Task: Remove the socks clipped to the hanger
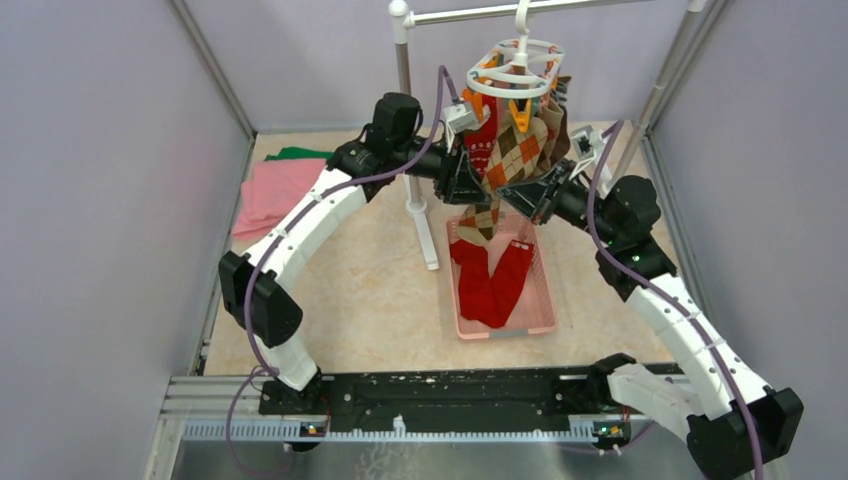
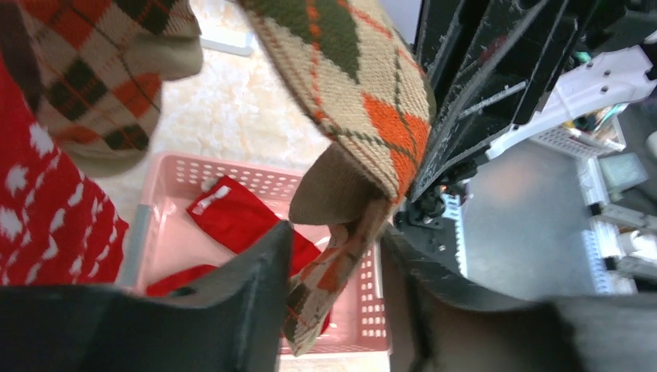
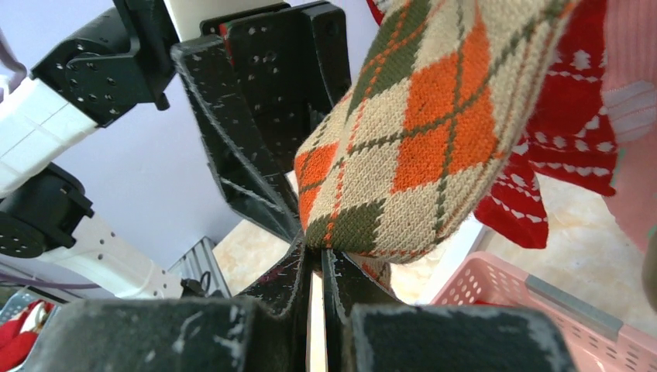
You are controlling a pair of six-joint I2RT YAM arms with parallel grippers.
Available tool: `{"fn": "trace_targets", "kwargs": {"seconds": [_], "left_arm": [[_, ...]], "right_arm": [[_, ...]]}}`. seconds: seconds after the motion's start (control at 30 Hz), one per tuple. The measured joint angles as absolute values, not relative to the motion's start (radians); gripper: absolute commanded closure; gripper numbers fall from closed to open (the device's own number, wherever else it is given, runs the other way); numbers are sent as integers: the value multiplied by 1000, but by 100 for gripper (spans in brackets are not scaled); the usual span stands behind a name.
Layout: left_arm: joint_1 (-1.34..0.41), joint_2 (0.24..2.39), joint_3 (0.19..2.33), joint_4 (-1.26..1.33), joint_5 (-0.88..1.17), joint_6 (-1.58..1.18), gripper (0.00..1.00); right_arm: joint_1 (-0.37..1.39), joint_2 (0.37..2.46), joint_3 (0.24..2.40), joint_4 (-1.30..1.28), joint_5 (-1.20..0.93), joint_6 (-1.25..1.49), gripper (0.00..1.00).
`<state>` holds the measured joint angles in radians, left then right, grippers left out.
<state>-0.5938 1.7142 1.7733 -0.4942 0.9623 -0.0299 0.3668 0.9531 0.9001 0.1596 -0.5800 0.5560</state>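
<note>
The white hanger (image 1: pixel 515 68) hangs from the rail with orange pegs. A red sock with white marks (image 1: pixel 483 140) and argyle socks (image 1: pixel 520 150) hang clipped to it. My right gripper (image 1: pixel 528 200) is shut on the lower fold of one argyle sock (image 3: pixel 418 147), pinched at the tips of the gripper (image 3: pixel 316 252). My left gripper (image 1: pixel 470 188) is open, and the argyle sock's loose end (image 2: pixel 333 271) dangles between the jaws of that gripper (image 2: pixel 335 232). The red sock (image 2: pixel 46 209) hangs at its left. A pink sock (image 3: pixel 631 116) shows at the right edge.
A pink basket (image 1: pixel 549 300) stands on the floor below the hanger, with red socks (image 1: pixel 490 285) in it. The metal rail stand (image 1: pixel 405 110) is behind the left arm. Folded pink (image 1: pixel 275 190) and green (image 1: pixel 300 153) cloths lie at back left.
</note>
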Motion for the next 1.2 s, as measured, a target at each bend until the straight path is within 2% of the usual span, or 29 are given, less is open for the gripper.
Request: {"fn": "trace_targets", "kwargs": {"seconds": [0.03,0.1,0.17,0.23,0.43,0.67,0.87,1.07,1.2], "left_arm": [[-594,1714,1773,-488,967,-40,79],[-594,1714,1773,-472,976,-49,94],[-594,1714,1773,-464,976,-56,100],[-594,1714,1772,-463,976,-62,100],[-594,1696,1743,-458,981,-85,100],[-593,1650,1732,-474,1007,-84,100],[-594,1620,1731,-513,1037,-68,100],[-593,1605,1721,-554,1060,-49,100],[-593,1595,1719,-563,1071,-45,100]], "right_arm": [[367,955,900,167,-583,564,85],[367,958,900,183,-585,580,63],[369,958,902,183,-578,587,54],[371,961,925,148,-555,574,49],[349,1018,1095,73,-500,518,48],[249,1085,1225,41,-537,488,53],[218,1109,1282,43,-577,471,65],[197,1121,1332,59,-590,462,63],[196,1133,1332,68,-604,465,55]]}}
